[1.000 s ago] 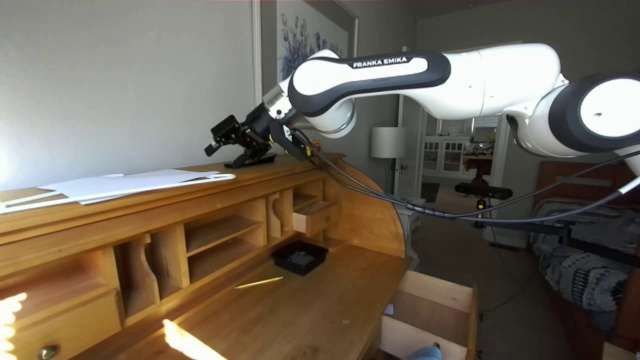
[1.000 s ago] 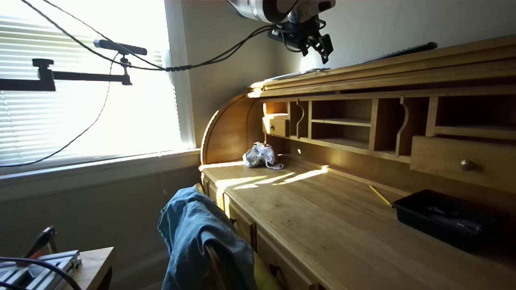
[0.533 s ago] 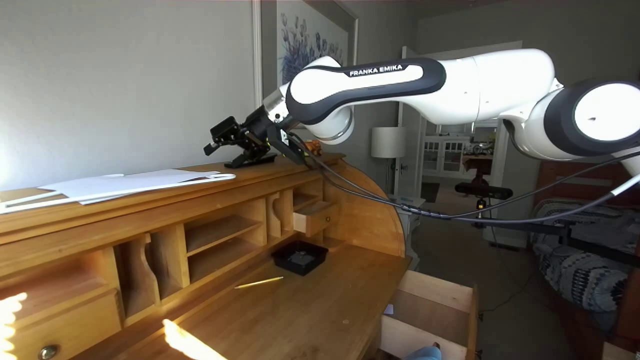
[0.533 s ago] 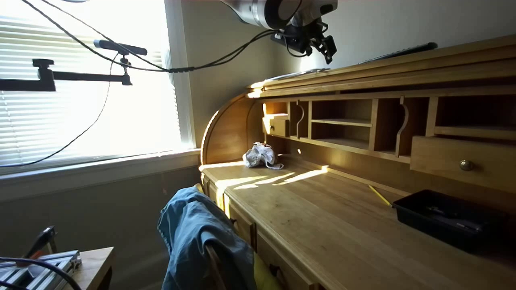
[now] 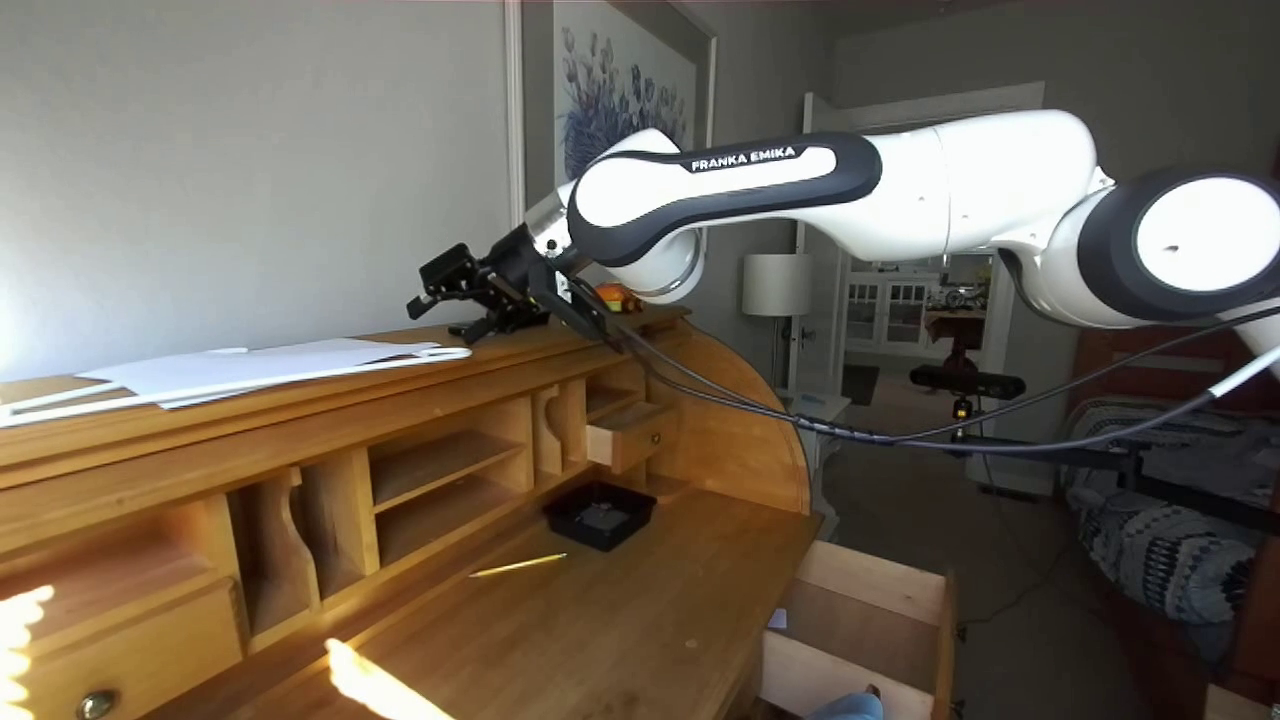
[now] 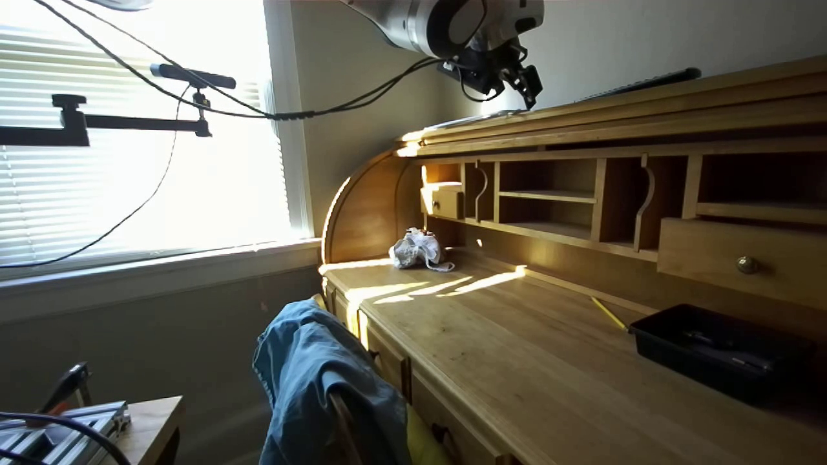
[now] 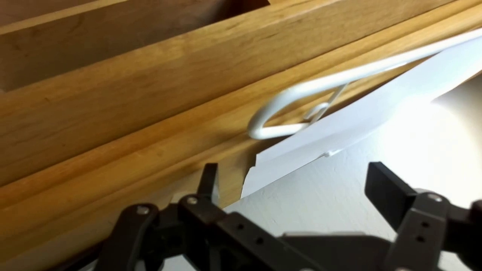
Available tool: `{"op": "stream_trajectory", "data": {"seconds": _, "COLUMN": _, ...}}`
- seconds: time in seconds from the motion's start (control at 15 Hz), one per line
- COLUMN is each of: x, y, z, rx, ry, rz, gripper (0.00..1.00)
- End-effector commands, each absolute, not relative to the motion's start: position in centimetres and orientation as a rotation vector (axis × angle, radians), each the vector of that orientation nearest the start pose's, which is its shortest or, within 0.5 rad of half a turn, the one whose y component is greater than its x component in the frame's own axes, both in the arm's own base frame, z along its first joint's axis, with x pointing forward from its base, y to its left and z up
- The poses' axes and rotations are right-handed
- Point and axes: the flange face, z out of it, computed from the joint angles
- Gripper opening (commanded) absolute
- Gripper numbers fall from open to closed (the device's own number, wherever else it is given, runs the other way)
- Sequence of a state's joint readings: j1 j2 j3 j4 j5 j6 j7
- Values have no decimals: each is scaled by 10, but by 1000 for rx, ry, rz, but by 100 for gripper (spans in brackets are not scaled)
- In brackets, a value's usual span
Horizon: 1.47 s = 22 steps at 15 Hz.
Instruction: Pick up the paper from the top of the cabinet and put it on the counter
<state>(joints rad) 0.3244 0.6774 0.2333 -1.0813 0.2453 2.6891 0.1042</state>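
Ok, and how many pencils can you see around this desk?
1: the yellow pencil, on the desktop beside the black tray. The tray's contents are hard to make out, so another could be there.

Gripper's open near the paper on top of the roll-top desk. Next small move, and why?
I'd probably ease the open gripper toward the near end of the paper before closing: in the wrist view that end shows between the jaws, yet seems to lie beyond them. I'd bias away from the white wire loop, which shows right alongside the paper and might snag.
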Motion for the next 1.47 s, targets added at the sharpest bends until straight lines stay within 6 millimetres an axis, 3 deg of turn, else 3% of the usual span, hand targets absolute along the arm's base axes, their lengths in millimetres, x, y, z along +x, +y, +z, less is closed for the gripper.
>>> {"op": "stream_trajectory", "data": {"seconds": 0.0, "x": 714, "y": 353, "z": 547, "rx": -2305, "ry": -135, "rz": -1003, "gripper": 100}}
{"op": "stream_trajectory", "data": {"seconds": 0.93, "x": 713, "y": 364, "z": 552, "rx": -2261, "ry": -162, "rz": -1047, "gripper": 100}}
{"op": "stream_trajectory", "data": {"seconds": 1.4, "x": 718, "y": 365, "z": 538, "rx": -2250, "ry": -162, "rz": -1081, "gripper": 100}}
